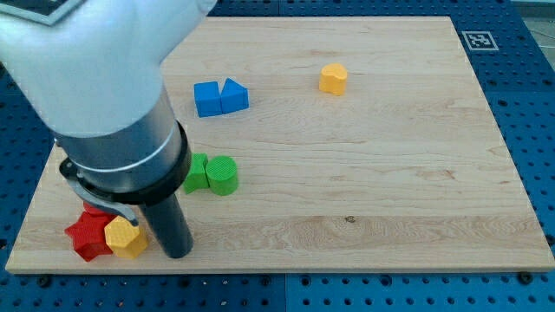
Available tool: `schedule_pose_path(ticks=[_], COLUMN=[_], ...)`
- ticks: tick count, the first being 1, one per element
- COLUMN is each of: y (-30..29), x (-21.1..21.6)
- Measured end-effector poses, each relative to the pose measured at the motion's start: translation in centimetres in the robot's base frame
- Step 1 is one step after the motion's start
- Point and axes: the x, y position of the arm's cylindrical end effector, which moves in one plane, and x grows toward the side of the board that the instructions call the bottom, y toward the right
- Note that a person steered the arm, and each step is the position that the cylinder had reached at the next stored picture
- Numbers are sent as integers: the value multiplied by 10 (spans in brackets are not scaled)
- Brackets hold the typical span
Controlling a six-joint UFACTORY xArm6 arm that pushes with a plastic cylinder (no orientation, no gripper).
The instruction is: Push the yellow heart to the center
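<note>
camera view | wooden board (pixel 390 173) – blue pegboard (pixel 538 130) | my tip (pixel 177 255) beside yellow block (pixel 127 237) – no hand

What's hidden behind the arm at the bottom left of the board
The arm covers the board's upper left. Peeking out: part of a green block beside a green cylinder, a red block touching the yellow hexagon. My tip sits just right of the hexagon. Anything else there is covered.
</note>
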Motion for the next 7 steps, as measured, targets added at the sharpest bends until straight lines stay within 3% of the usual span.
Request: schedule_pose_path(ticks=[7], y=[139], x=[10])
